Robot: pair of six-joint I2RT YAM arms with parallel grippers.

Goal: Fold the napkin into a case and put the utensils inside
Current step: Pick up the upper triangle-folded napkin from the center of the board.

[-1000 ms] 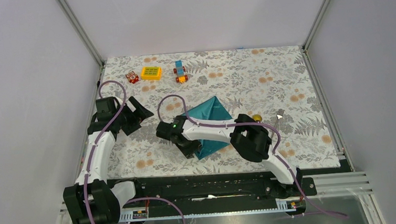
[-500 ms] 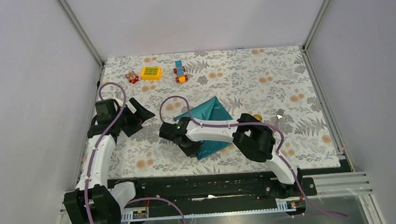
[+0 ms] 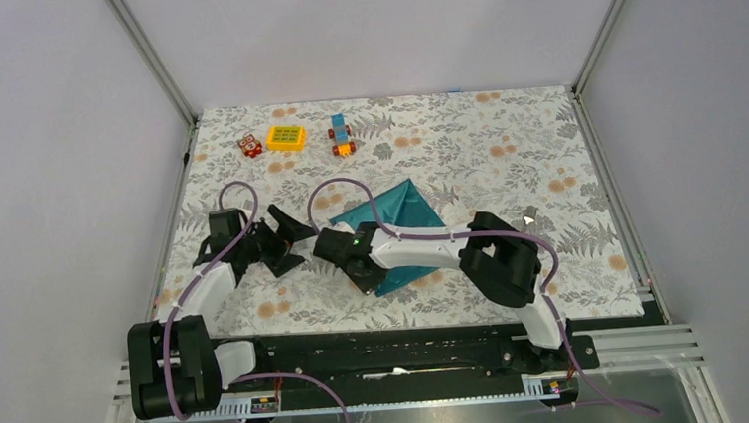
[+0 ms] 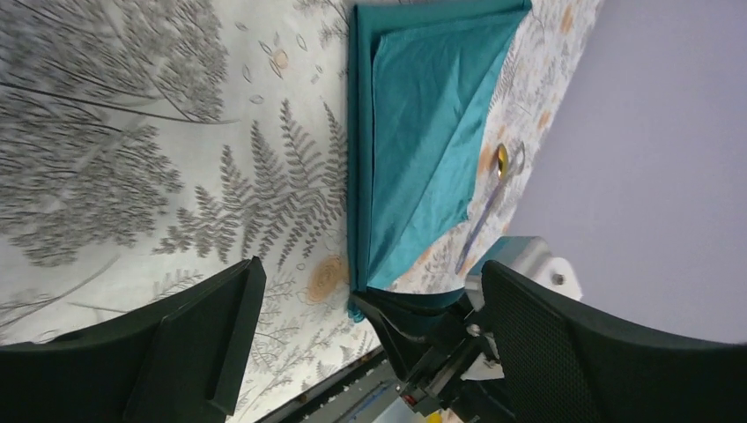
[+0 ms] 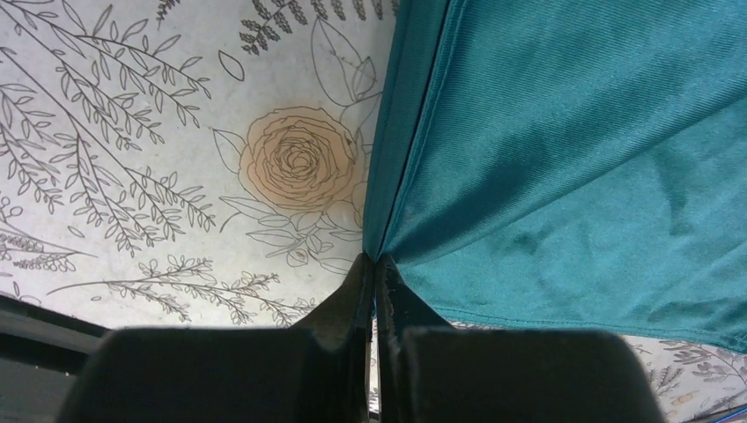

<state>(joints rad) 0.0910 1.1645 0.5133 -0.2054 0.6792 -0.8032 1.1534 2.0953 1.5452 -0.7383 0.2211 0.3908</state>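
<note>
Folding was partway; the napkin (image 3: 403, 216) lay layered, its corner clenched in the right hand (image 5: 374, 262); the left hand (image 4: 366, 317) hung released; the utensils (image 4: 490, 196) waited outside.

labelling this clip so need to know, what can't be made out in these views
- Right wrist view: how much napkin corner is pinched, hidden inside the shut right gripper.
- Left wrist view: utensils, too small to tell spoon from fork.
- Top view: utensils mostly hidden under the right arm.
</note>
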